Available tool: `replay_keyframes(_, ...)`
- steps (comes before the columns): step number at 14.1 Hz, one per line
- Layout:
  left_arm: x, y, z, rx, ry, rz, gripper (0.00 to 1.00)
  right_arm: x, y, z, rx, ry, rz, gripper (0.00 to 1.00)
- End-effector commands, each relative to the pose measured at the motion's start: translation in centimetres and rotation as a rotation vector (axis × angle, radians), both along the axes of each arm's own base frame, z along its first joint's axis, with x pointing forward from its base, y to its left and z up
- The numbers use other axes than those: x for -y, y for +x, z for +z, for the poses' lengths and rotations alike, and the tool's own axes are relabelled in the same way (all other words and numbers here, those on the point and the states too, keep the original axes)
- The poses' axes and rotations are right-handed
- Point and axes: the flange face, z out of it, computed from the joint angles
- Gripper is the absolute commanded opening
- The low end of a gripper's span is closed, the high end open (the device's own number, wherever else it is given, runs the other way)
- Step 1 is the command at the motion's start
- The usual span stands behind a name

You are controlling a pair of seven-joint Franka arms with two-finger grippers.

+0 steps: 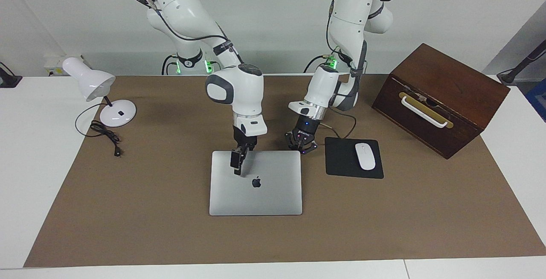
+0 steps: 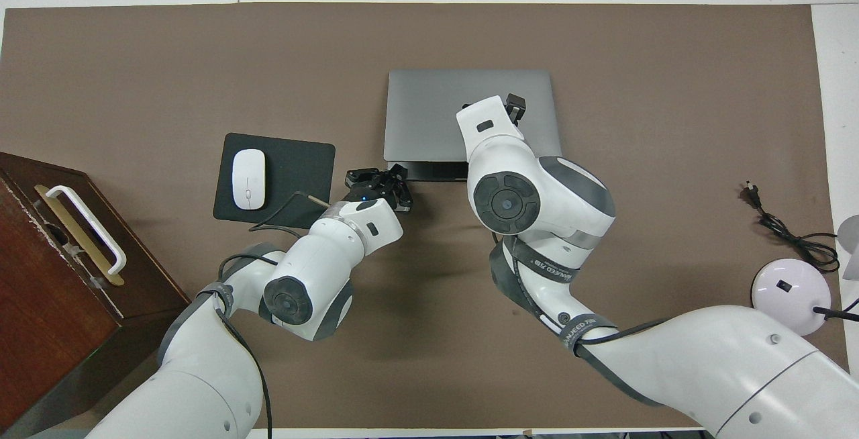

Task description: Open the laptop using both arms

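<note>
Laptop [image 1: 256,189] sits mid-tabletop in my facing view, its edge nearest the robots lifted a crack. My right gripper [image 1: 237,164] hangs over the lid, fingers apart; I can't tell if it touches. My left gripper [image 1: 302,144], fingers together, is at the laptop's corner nearest the robots, beside the pad [image 1: 353,158].

Overhead, the laptop [image 2: 429,117] shows a dark strip along that edge; the left gripper [image 2: 382,184] meets it, the right gripper [image 2: 514,106] covers the lid.
</note>
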Motion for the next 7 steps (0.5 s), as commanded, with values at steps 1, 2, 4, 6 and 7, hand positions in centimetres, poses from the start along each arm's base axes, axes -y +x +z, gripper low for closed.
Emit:
replay_keyframes(1,-0.3,0.5,-2.7,-0.024,0.026,-0.005,0.0,0.3,1.7,0.4,0.022,-0.01,0.013,1.0)
replay_keyframes(2,-0.4,0.5,-2.7,-0.024,0.026,-0.003,0.0,0.3,1.8,0.6,0.023,-0.008,0.01,1.0)
replay_keyframes(4,-0.3,0.4,-2.9,-0.028,0.028,-0.005,0.0,0.5,2.1,0.9,0.019,-0.018,0.004,1.0)
replay_keyframes(6,-0.3,0.3,-3.0,-0.03,0.029,-0.005,0.0,0.5,2.4,1.5,0.023,-0.016,0.004,1.0)
replay_keyframes(7,-0.3,0.4,-3.0,-0.03,0.029,-0.003,0.0,0.6,2.5,1.6,0.022,-0.021,0.003,1.0)
